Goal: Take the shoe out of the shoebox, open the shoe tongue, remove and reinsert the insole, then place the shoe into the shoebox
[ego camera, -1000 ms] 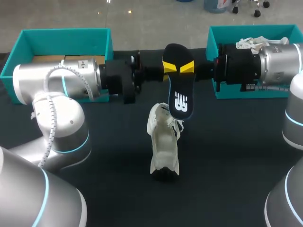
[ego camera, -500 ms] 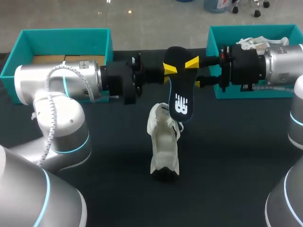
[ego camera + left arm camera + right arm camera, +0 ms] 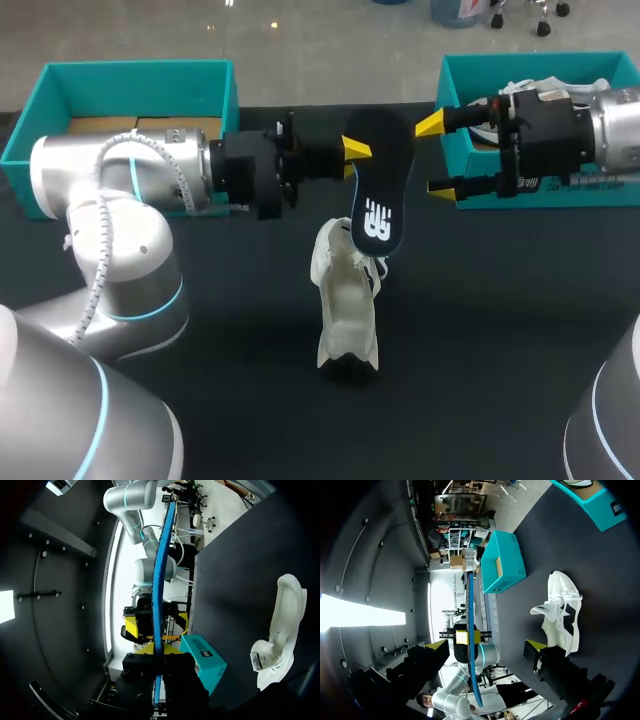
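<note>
The insole (image 3: 378,195) is pinched near its far end by the left claw (image 3: 355,150), whose yellow tips are pressed onto it from both faces, and it is held almost level over the middle of the bench (image 3: 480,330). Its free end is well above the white shoe (image 3: 345,310); the two do not touch. The shoe is set on the bench, well apart from the left shoebox (image 3: 130,75) and the right shoebox (image 3: 530,62). The right claw (image 3: 438,155) is held beside the insole with its fingers spread wide and nothing between them. The insole is judged to be thin, light and bendable, so its free end may be expected to sway or buckle when it is pushed into the shoe; a second hold nearer that end, across the flat faces, would probably be needed for steering. The shoe's upper looks soft and could be tipped or dragged easily unless it is steadied at the heel.
</note>
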You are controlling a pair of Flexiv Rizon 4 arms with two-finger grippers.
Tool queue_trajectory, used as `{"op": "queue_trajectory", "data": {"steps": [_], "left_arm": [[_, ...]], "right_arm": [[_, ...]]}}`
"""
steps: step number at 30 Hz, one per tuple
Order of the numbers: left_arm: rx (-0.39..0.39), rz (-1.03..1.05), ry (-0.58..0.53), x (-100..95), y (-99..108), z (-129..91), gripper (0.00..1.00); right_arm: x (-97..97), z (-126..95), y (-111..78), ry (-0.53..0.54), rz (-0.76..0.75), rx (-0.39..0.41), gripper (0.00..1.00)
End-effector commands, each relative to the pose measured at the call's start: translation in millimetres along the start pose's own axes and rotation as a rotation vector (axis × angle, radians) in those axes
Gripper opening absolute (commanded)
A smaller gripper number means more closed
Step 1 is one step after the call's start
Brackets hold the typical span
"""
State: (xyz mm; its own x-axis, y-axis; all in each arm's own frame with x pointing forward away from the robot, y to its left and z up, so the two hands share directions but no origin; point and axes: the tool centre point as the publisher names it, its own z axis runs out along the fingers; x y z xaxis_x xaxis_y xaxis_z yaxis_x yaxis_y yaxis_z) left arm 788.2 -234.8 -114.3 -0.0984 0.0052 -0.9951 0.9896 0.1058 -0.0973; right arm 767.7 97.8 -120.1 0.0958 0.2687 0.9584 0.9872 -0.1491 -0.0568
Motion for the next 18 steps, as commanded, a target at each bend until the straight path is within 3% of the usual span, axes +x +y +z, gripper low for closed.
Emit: {"op": "queue_trajectory", "data": {"steps": [1, 8, 18], "left_arm": [[0.001, 0.002, 0.002, -0.4, 0, 1, 0.0], [0.001, 0.002, 0.002, -0.4, 0, 1, 0.0], [0.001, 0.002, 0.002, -0.4, 0, 1, 0.0]], "right_arm": [[-0.1, 1, -0.5, -0.002, 0.002, -0.002, 1.0], [-0.1, 1, -0.5, -0.002, 0.002, -0.002, 1.0], [-40.3, -57, -12.4, -0.126, -0.009, -0.131, 1.0]]}}
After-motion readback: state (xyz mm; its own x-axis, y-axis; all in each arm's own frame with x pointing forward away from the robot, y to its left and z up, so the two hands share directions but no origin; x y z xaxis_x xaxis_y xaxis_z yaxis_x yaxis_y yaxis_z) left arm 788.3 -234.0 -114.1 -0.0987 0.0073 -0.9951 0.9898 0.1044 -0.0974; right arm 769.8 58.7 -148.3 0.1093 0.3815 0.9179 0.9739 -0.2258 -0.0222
